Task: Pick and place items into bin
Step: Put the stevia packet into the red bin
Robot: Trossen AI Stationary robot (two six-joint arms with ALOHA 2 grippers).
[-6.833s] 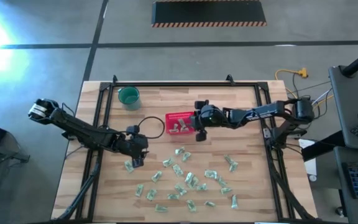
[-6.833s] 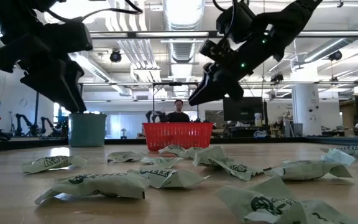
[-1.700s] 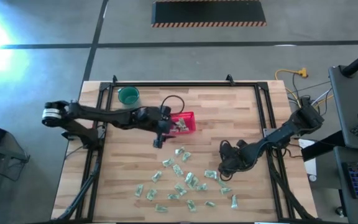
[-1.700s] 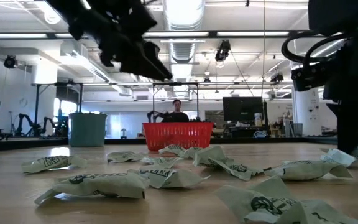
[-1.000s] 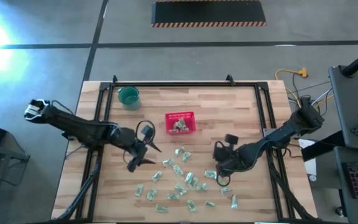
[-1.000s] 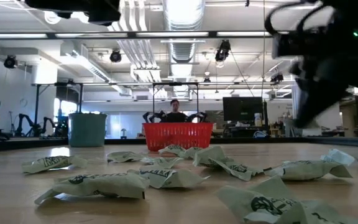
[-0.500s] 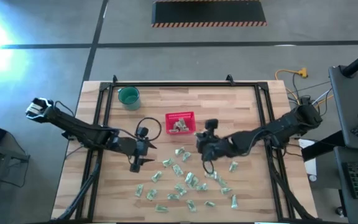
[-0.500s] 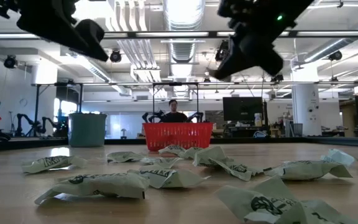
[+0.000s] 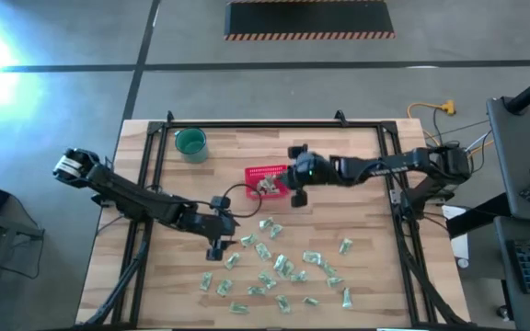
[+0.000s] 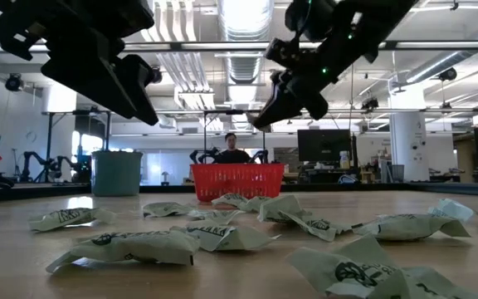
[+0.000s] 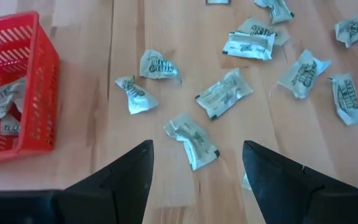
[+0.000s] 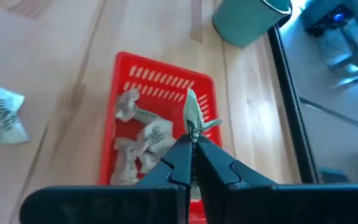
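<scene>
The red basket [image 9: 266,182] stands mid-table with a few packets [image 12: 143,138] inside. Many pale green-and-white packets [image 9: 274,267] lie loose on the wood toward the near edge. My right gripper [image 12: 193,147] hangs over the basket's right side [image 9: 292,187], shut on one packet [image 12: 194,115]. My left gripper [image 11: 197,163] is open above the left fringe of the loose packets [image 9: 219,245], pointing slantwise down. One packet [image 11: 192,140] lies on the table just ahead of the gap between its fingers, untouched. My right gripper pinches one end of the packet [image 12: 193,133] between its two fingertips. The fingers come slanting down from the table's right side. The rest of the packet sticks out past the fingertips, lifted clear above the basket.
A round teal cup [image 9: 190,142] stands at the far left of the table, beyond the basket. A black frame [image 9: 155,138] runs around the table's edges. In the low view a person [image 10: 237,149] shows far behind the basket [image 10: 237,181].
My right gripper, shut on a packet, has swung from the loose packets at the near right toward the far left and now hangs over the basket's right side. My left gripper has come down and a little to the right, toward the packets, rolling as it went.
</scene>
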